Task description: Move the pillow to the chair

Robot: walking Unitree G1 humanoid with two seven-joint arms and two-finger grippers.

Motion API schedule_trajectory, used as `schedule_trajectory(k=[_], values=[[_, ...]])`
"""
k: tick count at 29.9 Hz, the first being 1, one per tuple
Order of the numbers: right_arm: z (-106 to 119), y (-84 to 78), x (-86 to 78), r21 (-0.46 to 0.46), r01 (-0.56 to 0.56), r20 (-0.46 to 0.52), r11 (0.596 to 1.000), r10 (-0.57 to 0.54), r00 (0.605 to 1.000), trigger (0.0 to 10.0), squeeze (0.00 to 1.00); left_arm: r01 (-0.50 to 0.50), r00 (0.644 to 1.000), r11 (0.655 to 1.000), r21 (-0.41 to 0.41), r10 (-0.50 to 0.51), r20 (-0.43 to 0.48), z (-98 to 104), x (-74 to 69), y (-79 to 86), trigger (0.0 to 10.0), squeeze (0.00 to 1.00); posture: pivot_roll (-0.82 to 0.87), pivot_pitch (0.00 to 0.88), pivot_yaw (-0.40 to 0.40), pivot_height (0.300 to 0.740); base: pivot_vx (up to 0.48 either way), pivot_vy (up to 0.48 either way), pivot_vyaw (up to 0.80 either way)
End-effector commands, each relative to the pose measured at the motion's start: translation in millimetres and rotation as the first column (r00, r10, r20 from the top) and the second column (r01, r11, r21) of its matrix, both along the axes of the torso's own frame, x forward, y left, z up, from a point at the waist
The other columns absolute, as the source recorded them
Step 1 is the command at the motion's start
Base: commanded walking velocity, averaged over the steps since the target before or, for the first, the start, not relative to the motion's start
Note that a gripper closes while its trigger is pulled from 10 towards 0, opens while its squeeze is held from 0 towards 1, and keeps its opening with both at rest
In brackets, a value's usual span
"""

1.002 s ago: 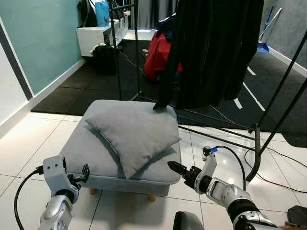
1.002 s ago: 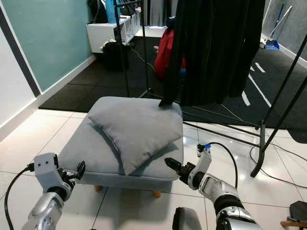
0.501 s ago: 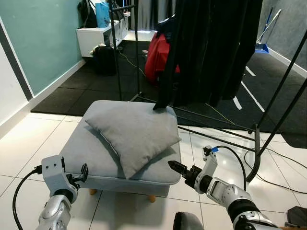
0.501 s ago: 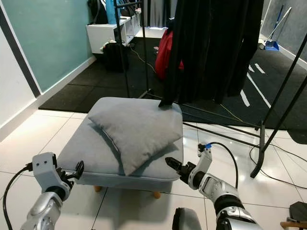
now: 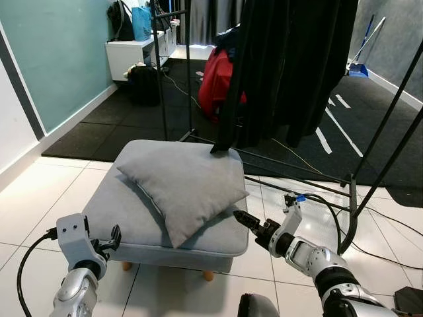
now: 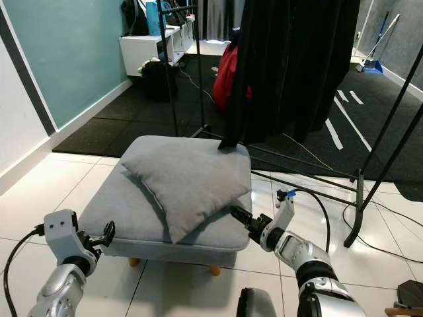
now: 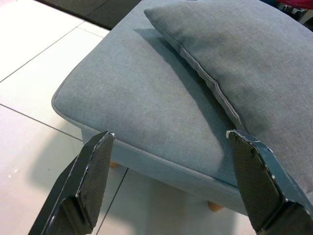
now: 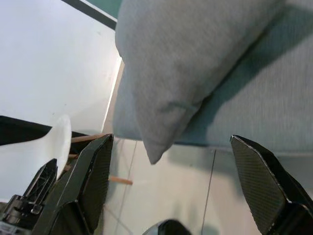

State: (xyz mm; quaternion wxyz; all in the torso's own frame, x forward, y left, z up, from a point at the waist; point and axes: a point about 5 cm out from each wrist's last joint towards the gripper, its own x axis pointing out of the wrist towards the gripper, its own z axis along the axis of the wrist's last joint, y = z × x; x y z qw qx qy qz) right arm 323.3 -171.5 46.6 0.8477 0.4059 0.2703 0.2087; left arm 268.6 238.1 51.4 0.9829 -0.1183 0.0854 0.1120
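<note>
Grey pillow [image 5: 185,191] on footstool [image 5: 125,211] — right end effector [image 5: 246,220] spread, left end effector [image 5: 114,239] spread

pillow [image 5: 186,187]: plain grey | stool [image 5: 125,198]: blue-grey | bag [image 5: 217,76]: red, perhaps

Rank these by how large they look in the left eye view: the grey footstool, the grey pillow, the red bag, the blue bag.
1. Footstool
2. Pillow
3. Red bag, partly behind the black cloth and farther away, so true size is unsure
4. Blue bag, farthest away
</note>
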Motion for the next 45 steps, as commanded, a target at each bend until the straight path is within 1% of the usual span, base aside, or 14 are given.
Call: schedule_trajectory(k=[1,3,8,10,11,14,20,24,27,31,33,38,39,45], values=[[0,5.2,-1.3,0.052,-0.036,0.0,0.998,0.036,0.999,10.0,0.0,0.012,1.0,1.0,0.01,-0.012,-0.001,3,0.7,2.4,10.0,0.0,-0.13,0.02,-0.023,0.37,0.0,0.0,0.0],[0,14.8,-2.4,0.047,-0.108,0.006,0.993,0.108,0.994,10.0,0.0,0.021,1.0,1.0,0.017,-0.021,-0.002,5,-0.3,2.6,10.0,0.0,-0.12,0.03,-0.017,0.37,0.0,0.0,0.0],[0,21.1,-0.4,0.012,-0.13,0.003,0.991,0.13,0.991,10.0,0.0,0.024,1.0,0.999,0.027,-0.024,0.004,10,-3.4,4.3,10.0,0.0,-0.1,0.055,-0.013,0.37,0.0,0.0,0.0],[2,30.2,3.9,-0.011,-0.125,-0.002,0.992,0.124,0.992,10.0,0.0,0.02,1.0,0.999,0.049,-0.02,0.01,17,-14.1,11.0,10.0,0.0,-0.05,0.144,0.001,0.37,0.0,0.0,0.0],[2,30.2,3.9,-0.011,-0.125,-0.002,0.992,0.124,0.992,10.0,0.0,0.02,1.0,0.999,0.049,-0.02,0.01,17,-14.1,11.0,10.0,0.0,-0.05,0.144,0.001,0.37,0.0,0.0,0.0],[2,43.7,7.2,-0.054,-0.129,-0.011,0.99,0.128,0.992,10.0,0.0,0.005,1.0,0.997,0.074,-0.006,0.014,27,-28.3,19.7,10.0,0.0,-0.04,0.181,0.005,0.37,0.0,0.0,0.0],[11,60.5,11.8,0.003,-0.157,0.006,0.988,0.157,0.988,10.0,0.0,-0.019,0.999,0.994,0.107,0.016,0.029,45,-44.8,29.9,10.0,0.0,0.0,0.282,0.014,0.37,0.0,0.0,0.0],[21,69.8,16.5,0.034,-0.205,0.031,0.978,0.204,0.979,10.0,0.0,-0.047,0.998,0.987,0.153,0.04,0.05,72,-62.2,41.8,10.0,0.0,0.02,0.368,0.031,0.37,0.0,0.0,0.0],[25,70.7,19.4,0.024,-0.2,0.036,0.98,0.199,0.979,10.0,0.0,-0.052,0.997,0.982,0.181,0.041,0.064,89,-69.5,47.3,10.0,0.0,0.04,0.417,0.036,0.37,0.0,0.0,0.0],[27,70.3,21.2,0.027,-0.187,0.038,0.982,0.186,0.982,10.0,0.0,-0.052,0.997,0.981,0.188,0.04,0.067,96,-73.2,48.5,10.0,0.0,0.05,0.435,0.037,0.37,0.0,0.0,0.0],[36,68.6,28.6,0.036,-0.146,0.07,0.989,0.144,0.987,10.0,0.0,-0.053,0.996,0.978,0.2,0.038,0.078,108,-77.9,48.1,10.0,0.0,0.07,0.465,0.038,0.37,0.0,0.0,0.0],[47,67.2,36.4,0.049,-0.109,0.11,0.993,0.103,0.989,10.0,0.0,-0.05,0.996,0.977,0.206,0.033,0.083,116,-81.2,45.7,10.0,0.0,0.08,0.485,0.039,0.37,0.0,0.0,0.0],[65,64.1,46.9,0.097,-0.075,0.181,0.992,0.056,0.982,10.0,0.0,-0.027,0.997,0.976,0.215,0.011,0.077,123,-85.4,39.4,10.0,0.0,0.08,0.518,0.047,0.37,0.0,0.0,0.0],[98,58.7,61.1,0.17,-0.057,0.297,0.984,0.004,0.955,10.0,0.0,-0.002,0.998,0.978,0.211,-0.011,0.058,128,-88.5,31.9,10.0,0.0,0.08,0.528,0.05,0.37,0.0,0.0,0.0]])
